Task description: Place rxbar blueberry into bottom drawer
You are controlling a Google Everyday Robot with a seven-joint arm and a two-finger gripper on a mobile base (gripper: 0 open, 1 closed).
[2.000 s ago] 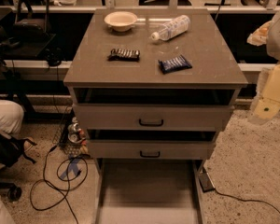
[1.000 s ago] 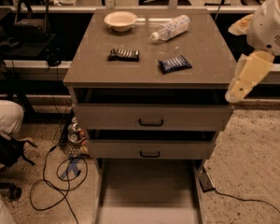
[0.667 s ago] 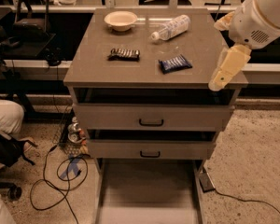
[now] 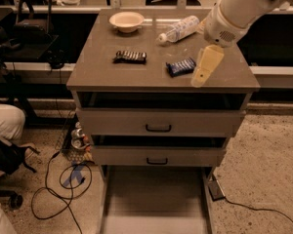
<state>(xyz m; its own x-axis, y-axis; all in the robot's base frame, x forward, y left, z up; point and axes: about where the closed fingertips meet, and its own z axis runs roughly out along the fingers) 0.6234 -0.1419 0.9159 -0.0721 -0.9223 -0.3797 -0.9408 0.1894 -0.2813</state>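
The gripper has swung in from the right and now hangs just right of the blue snack bar on the cabinet top; how wide it stands, I cannot tell. Grasping comes next; the bottom drawer waits pulled out.

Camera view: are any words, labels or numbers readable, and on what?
None can be read.
Blue bar: pale lettering, too blurred.
Dark bar: pale marks, too blurred.
Bottle: label, too blurred.
Gripper, over the tabletop just right of the blue bar: no text seen.
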